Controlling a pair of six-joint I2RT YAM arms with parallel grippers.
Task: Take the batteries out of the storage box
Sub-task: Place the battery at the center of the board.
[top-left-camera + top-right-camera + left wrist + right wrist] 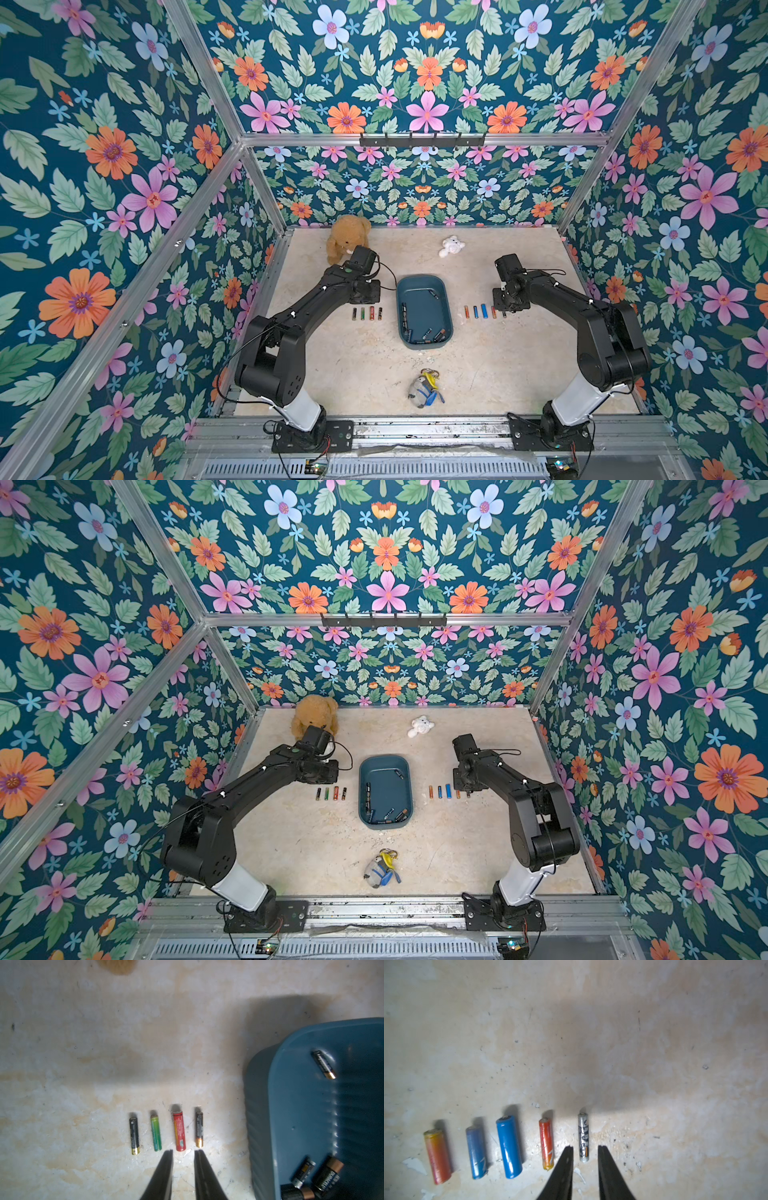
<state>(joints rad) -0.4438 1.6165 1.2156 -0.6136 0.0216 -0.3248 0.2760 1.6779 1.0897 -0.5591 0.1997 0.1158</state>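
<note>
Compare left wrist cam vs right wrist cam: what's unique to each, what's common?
Left wrist only: the storage box with loose batteries inside; a table row of four: two black cells, green cell, red cell.
Right wrist only: a row of five: orange cell, blue cell, larger blue cell, orange-red cell, silver-black cell.
Both: the beige table and that arm's own claw, left claw and right claw, jaws apart, gripping nothing.

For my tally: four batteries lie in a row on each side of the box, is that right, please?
Not quite: the right arm's row holds five, as the right wrist view shows; the left arm's row holds four.
</note>
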